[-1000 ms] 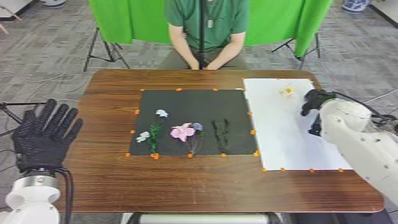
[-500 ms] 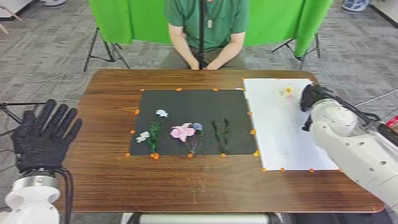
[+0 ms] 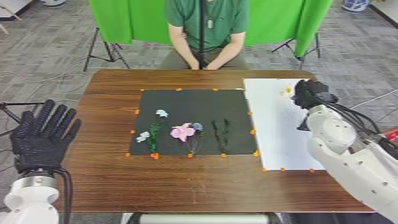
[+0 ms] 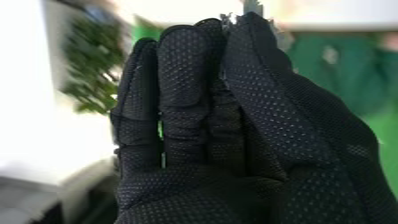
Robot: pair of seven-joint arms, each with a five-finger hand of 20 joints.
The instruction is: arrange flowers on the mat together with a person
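On the dark mat (image 3: pixel 191 106) lie flowers (image 3: pixel 182 132), the right robot hand (image 3: pixel 311 94) narrow above white paper (image 3: pixel 273 120)

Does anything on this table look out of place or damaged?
Nothing looks spilled or damaged. One small yellow flower is on the white sheet by the right robot hand, apart from those on the black mat.
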